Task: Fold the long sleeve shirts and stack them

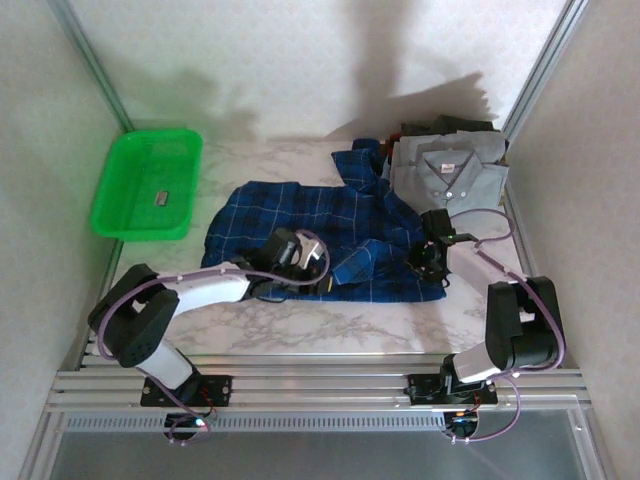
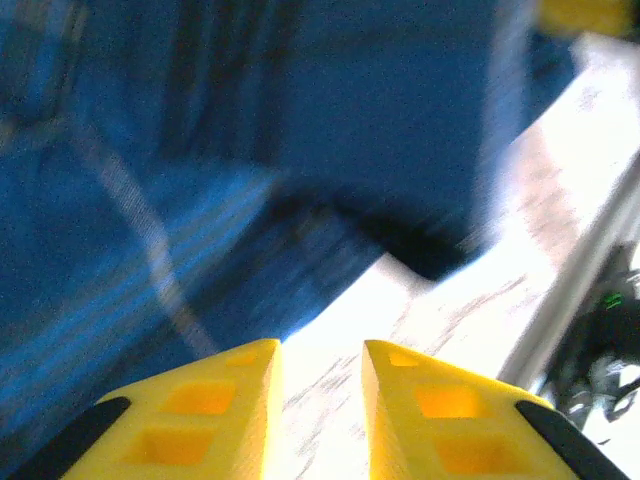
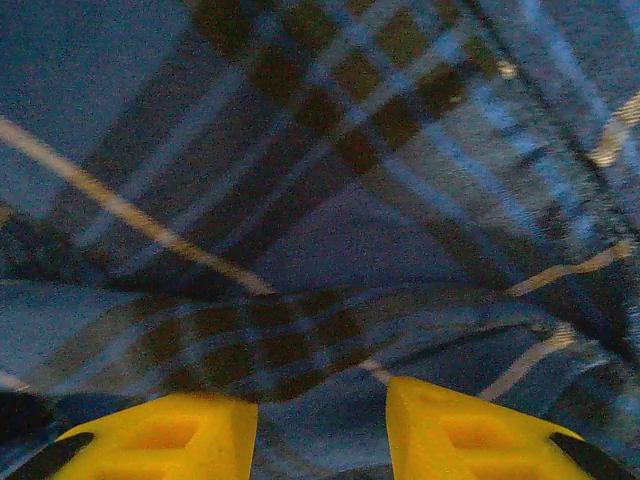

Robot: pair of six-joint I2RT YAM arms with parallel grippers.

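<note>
**1. Grippers**

1.1 Left gripper [image 2: 320,348]: the two yellow fingers [image 2: 225,400] stand partly apart. The gap between them shows bare marble table [image 2: 470,310] and nothing is pinched. From above, the gripper sits at the near edge of the dark blue plaid shirt [image 1: 300,210], left of the shirt's middle. The wrist view is blurred; the hem of the shirt lies just ahead of the fingertips.

1.2 Right gripper [image 3: 320,395]: its fingers [image 3: 460,430] are spread, wider than those of the left unit. A raised fold of plaid cloth runs across just ahead of the fingertips. Whether the pads touch that fold cannot be told. From above, the gripper is over the right near part of the same shirt.

**2. Labels and writing**

2.1 A small label [image 1: 447,158] sits inside the collar of the plain grey shirt [image 1: 455,185]. It is too small to read.

**3. Containers**

3.1 The green basket [image 1: 140,165] stands at the far left of the table, well apart from the plaid shirt. It holds one small dark object [image 1: 163,197], too small to identify.

**4. Task items**

4.1 The plaid shirt lies spread at the table's centre, collar toward the far right.

4.2 The grey shirt is folded at the far right corner, resting on darker folded shirts [image 1: 445,127].
</note>
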